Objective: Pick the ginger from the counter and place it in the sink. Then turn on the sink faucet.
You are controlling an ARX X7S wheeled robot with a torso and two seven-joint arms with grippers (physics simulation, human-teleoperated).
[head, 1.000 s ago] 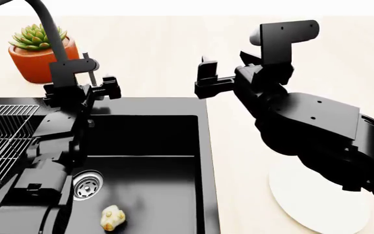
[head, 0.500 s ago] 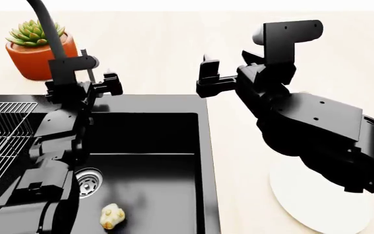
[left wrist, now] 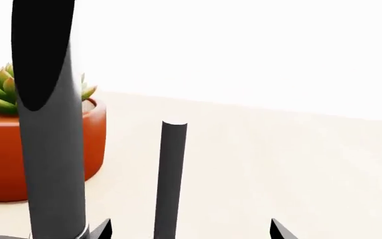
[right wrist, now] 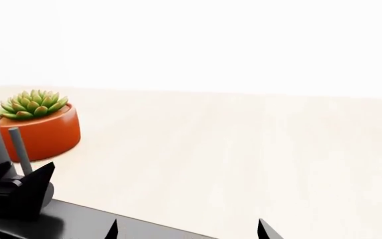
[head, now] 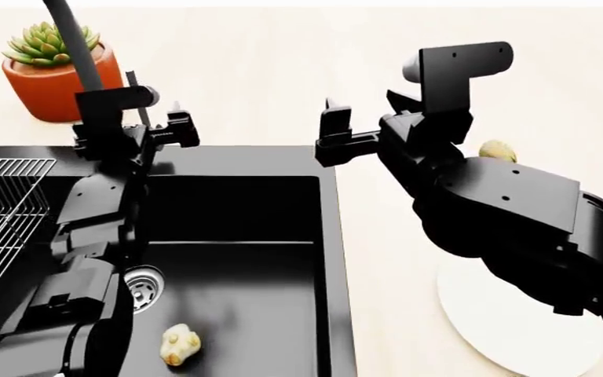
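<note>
1. The ginger (head: 180, 345) lies on the floor of the sink (head: 270, 259), just beside the round drain (head: 142, 286) and towards the robot from it. The placing step looks finished; the tap is what remains.
2. The sink faucet (head: 82, 63) stands at the rear rim of the basin, its gooseneck rising out of the head view. Its thin lever (left wrist: 169, 179) stands upright, long axis vertical, close beside the thicker neck.
3. The left gripper (head: 155, 129) is at the faucet base. In the left wrist view the lever sits between the two fingertips (left wrist: 101, 230), nearer one tip than the other and apparently touching neither. The jaws stand apart and hold nothing.
4. The right gripper (head: 333, 129) hovers at the sink's far right corner over the counter (head: 280, 71), well apart from the faucet. Its jaws are spread and empty.
5. Judgement: the left arm is plainly the nearer, and the coming move depends on keeping the upright lever between the tips, then closing on it or pushing it sideways.
6. A potted succulent (head: 52, 67) stands behind the faucet; a white plate (head: 511, 322) and a small tan object (head: 498, 149) lie to the right.
7. No brands, labels or writing are legible anywhere.
</note>
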